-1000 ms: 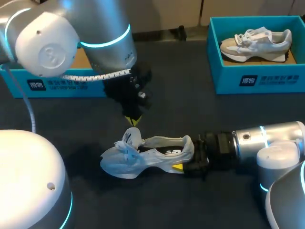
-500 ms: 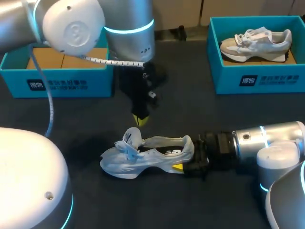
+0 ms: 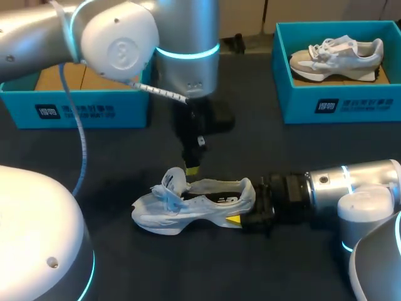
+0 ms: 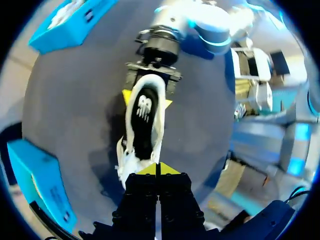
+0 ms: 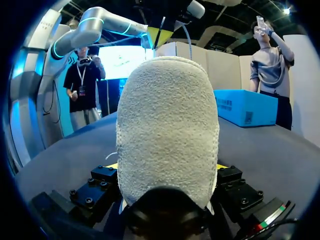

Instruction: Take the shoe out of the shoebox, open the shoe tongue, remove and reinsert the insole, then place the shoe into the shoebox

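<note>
From the right wrist, the pale suede heel of the white mesh sneaker (image 5: 167,135) hides all but thin yellow slivers of the fingers (image 5: 111,165) of the right gripper (image 5: 165,166). Overhead, the left arm (image 3: 182,56) covers part of the open teal cardboard shoebox (image 3: 75,110). From the left wrist, the sneaker's toe is lost behind the left gripper (image 4: 156,170).

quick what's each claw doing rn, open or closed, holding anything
Left claw: closed, holding nothing, poised over the shoe.
Right claw: closed on the shoe's heel, one finger on each side.

dark table (image 3: 113,157) bears white shoe (image 3: 194,204), left shoebox (image 3: 75,111), right shoebox (image 3: 351,103).
</note>
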